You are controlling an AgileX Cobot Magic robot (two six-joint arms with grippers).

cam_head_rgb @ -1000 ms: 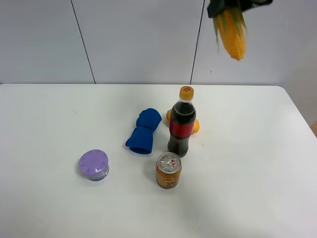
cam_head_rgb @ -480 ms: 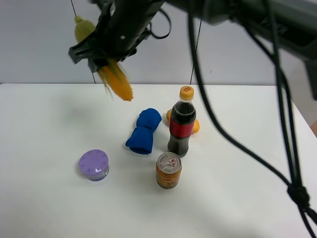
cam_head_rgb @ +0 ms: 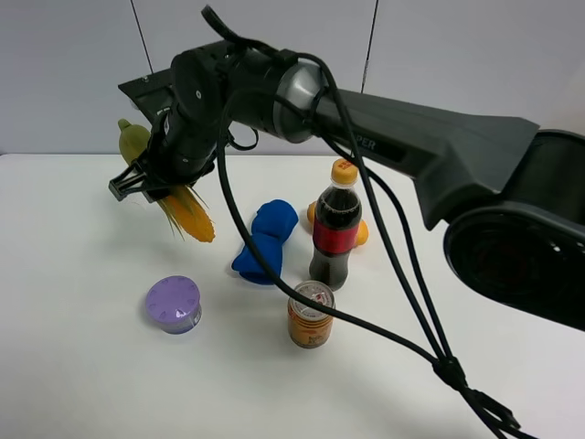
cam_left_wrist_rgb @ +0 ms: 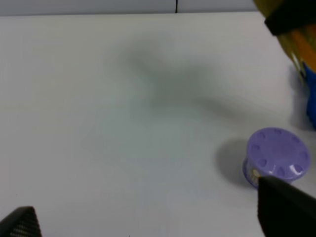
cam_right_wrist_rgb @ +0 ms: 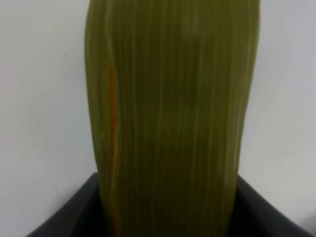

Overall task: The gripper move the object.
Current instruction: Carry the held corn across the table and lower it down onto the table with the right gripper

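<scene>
Since half a second ago the right arm has been carrying the corn (cam_head_rgb: 189, 213) lower and further left. The corn is now hanging tilted in the air, kernel end down, not touching the surface (cam_head_rgb: 73, 274).

Nearest the camera, the can (cam_head_rgb: 312, 315) and the purple tub (cam_head_rgb: 174, 304) are standing. The tub is sitting almost under the corn's tip, so the descent is probably best aimed at the bare area beyond it, on the left. Further back, the blue object (cam_head_rgb: 265, 240) and the bottle (cam_head_rgb: 335, 229) are staying clear on the right.

The right fingers (cam_head_rgb: 137, 183) are clamping the corn at its husk, so they are best kept closed until the kernels are resting down. The left fingers (cam_left_wrist_rgb: 286, 210) are spread wide and holding nothing.
</scene>
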